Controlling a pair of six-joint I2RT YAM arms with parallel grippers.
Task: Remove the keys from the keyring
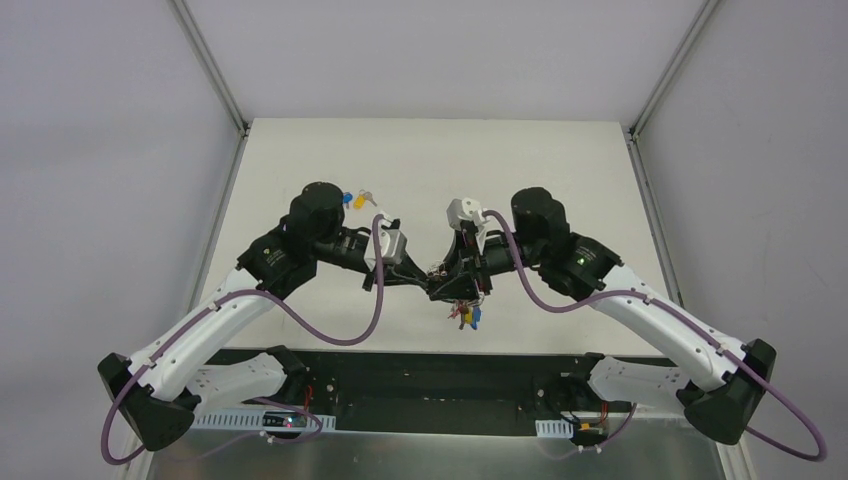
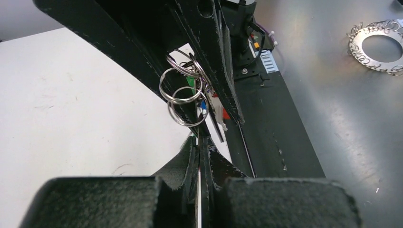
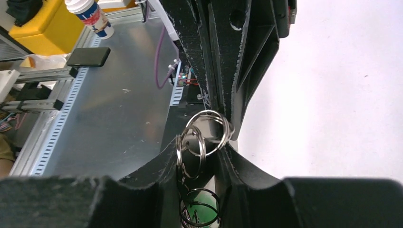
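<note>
The keyring, a cluster of linked silver split rings [image 2: 182, 100], hangs between my two grippers above the table's near middle. My left gripper [image 2: 201, 142] is shut on a thin edge of the ring cluster. My right gripper [image 3: 204, 152] holds the rings [image 3: 205, 112] between its fingers; a green key head [image 3: 202, 211] shows below them. In the top view the left gripper [image 1: 432, 283] and right gripper [image 1: 456, 285] meet tip to tip, with several coloured-head keys [image 1: 467, 316] dangling beneath. Two loose keys [image 1: 354, 198], blue and yellow heads, lie on the table behind the left arm.
White table [image 1: 560, 170] with metal frame posts at its far corners. A black strip [image 1: 430, 375] runs along the near edge between the arm bases. Beyond it on the metal bench are a ring-shaped metal part [image 2: 378, 47], a paper cup [image 3: 92, 16] and a phone [image 3: 88, 56].
</note>
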